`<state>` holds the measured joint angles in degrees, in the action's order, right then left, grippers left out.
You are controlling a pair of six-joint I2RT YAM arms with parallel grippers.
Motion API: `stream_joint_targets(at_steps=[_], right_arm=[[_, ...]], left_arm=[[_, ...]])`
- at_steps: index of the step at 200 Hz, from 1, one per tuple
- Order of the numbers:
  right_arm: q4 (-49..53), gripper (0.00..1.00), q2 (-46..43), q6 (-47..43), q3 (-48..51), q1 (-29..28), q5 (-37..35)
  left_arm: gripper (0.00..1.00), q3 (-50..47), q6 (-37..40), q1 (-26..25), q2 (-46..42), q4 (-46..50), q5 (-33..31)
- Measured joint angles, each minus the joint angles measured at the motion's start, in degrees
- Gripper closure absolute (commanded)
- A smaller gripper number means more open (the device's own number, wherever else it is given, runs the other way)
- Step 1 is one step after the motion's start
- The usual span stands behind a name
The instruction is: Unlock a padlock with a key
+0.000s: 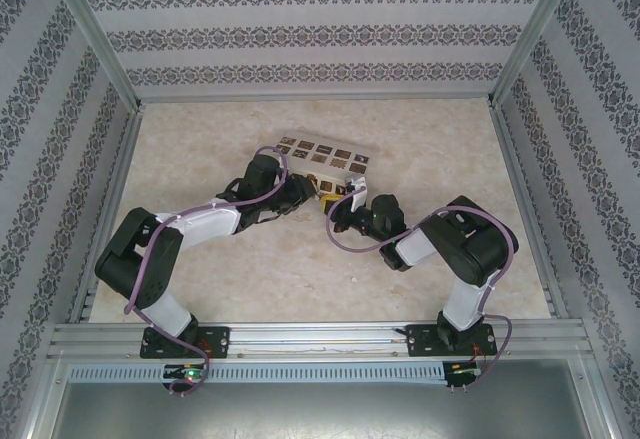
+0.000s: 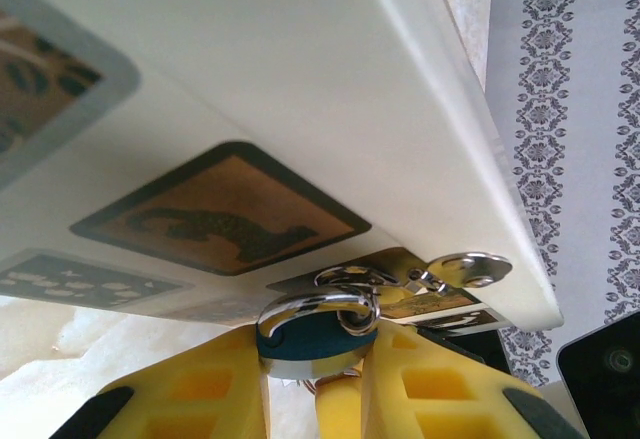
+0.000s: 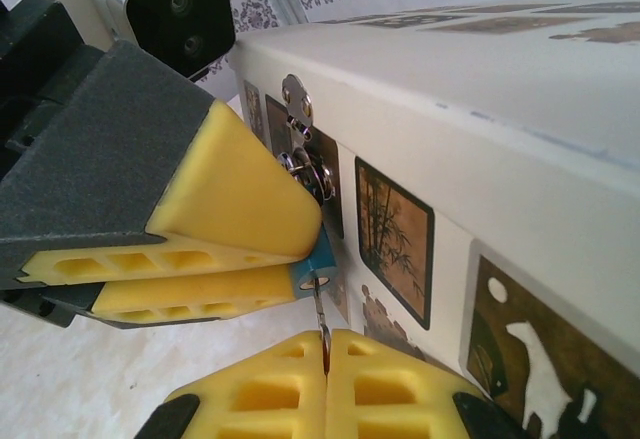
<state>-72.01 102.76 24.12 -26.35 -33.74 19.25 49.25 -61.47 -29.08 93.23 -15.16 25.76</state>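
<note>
Standing by the table, I see the two arms meet in the middle of the top view, right at the near side of the cream box (image 1: 318,156). The left gripper (image 2: 318,344) has its yellow fingers (image 2: 215,384) squeezed on the padlock (image 2: 310,339), one on each side of its little blue body. In the left wrist view the padlock sits at the bottom middle of the frame. It stands up and down there, with the blue body low and the shiny shackle (image 2: 318,307) on top, curling up to the metal latch (image 2: 440,277) on the side of the box. I cannot tell if the shackle is clicked shut. In the right wrist view the padlock is near the middle of the frame, tucked at the tips of the left gripper's fingers, with a blue corner peeking out. The right gripper (image 3: 325,354) comes up from the bottom edge with its two pads pressed tight together, pinching the key (image 3: 321,314). The key is a thin little stick. Its long way runs straight up and down in that frame, and its top end points up and meets the bottom of the blue body.
</note>
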Motion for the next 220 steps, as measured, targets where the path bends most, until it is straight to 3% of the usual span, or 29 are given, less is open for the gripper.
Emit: stream_joint_targets(at_steps=[220], right_arm=[[-1.09, 1.0, -4.15, -0.02, 5.11, -0.09, 0.33]], left_arm=[[0.77, 0.0, 0.17, 0.39, 0.02, 0.07, 4.68]])
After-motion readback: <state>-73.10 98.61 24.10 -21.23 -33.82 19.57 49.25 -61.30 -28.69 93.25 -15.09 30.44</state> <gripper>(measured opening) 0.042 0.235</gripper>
